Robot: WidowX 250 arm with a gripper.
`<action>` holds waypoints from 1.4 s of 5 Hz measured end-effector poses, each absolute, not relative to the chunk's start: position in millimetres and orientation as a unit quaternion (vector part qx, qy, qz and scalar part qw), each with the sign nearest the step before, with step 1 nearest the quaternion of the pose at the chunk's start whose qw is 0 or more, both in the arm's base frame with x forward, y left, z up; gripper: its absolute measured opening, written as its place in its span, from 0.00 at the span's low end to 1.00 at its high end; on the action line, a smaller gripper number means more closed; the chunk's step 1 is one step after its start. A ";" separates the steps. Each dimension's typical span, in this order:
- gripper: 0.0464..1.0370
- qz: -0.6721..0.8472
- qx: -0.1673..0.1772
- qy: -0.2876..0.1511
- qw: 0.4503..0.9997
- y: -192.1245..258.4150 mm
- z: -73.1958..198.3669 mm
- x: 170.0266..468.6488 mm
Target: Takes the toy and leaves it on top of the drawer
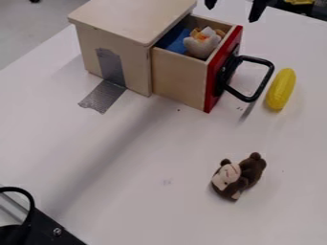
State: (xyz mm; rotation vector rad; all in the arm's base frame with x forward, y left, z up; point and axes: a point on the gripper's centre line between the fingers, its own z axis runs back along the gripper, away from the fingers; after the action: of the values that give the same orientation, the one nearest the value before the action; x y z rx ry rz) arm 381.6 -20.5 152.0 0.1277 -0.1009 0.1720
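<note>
Fingers (257,10) wide apart, nothing between; open drawer (179,80) with pale plush toy (201,47) and something blue (176,42) inside.

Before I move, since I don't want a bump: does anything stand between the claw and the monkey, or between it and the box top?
In this view, the open drawer and its handle lie between claw and monkey; the drawer also juts out before the box top.

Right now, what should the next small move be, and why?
Probably ease the open claw toward the monkey: it lies by itself on the table, while the claw hangs past the drawer with nothing between its fingertips. The task names no particular toy, though, so the white toy in the drawer could be meant.
</note>
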 end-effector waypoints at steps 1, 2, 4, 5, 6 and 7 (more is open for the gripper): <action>0.96 0.084 0.068 -0.027 0.994 -20.5 135.6 380.0; 0.96 0.090 0.067 -0.006 0.994 -14.5 122.6 381.9; 0.96 0.124 0.061 0.017 0.990 19.0 107.7 387.0; 0.96 0.132 0.051 0.028 0.990 29.0 101.4 385.6; 0.93 0.126 0.035 0.048 0.990 24.8 90.3 381.3; 0.65 0.107 0.027 0.049 0.993 13.6 86.6 381.2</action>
State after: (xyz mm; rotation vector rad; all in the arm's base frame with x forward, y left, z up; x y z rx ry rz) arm 381.2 13.6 86.6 0.0546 0.0982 0.2151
